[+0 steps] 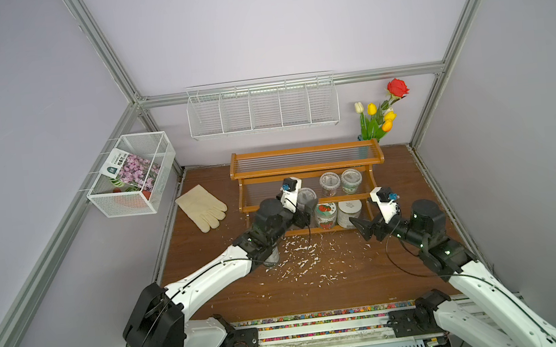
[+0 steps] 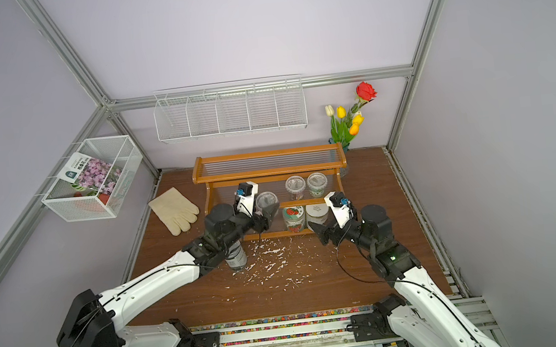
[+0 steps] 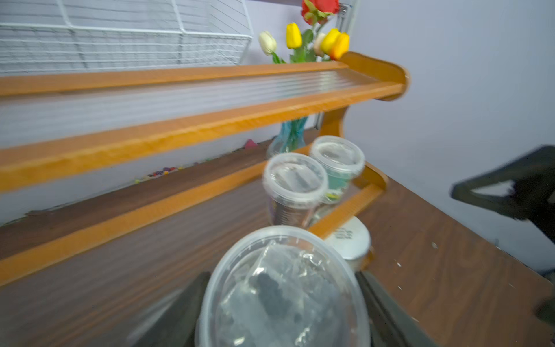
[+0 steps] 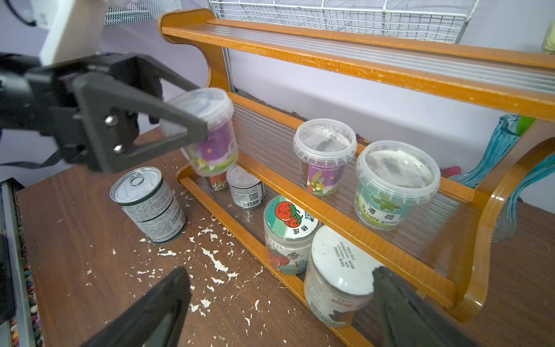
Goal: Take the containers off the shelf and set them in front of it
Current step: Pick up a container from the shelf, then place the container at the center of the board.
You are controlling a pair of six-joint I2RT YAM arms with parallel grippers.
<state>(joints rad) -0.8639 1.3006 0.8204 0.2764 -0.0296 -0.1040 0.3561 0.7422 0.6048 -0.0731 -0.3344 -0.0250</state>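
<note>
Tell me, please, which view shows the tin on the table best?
The right wrist view: the tin stands whole, pull-tab lid and label clear. Both top views show it partly hidden under the left arm; the left wrist view misses it.

You see a clear lidded tub [image 3: 282,300] clamped between the fingers of your left gripper [image 3: 282,275], a second tub [image 3: 295,183] beside a green-labelled tub [image 3: 338,159] near the end of the middle tier of the shelf [image 3: 180,129], white-lidded jar [image 3: 348,241] below them, blue vase [image 3: 288,138] behind the shelf
</note>
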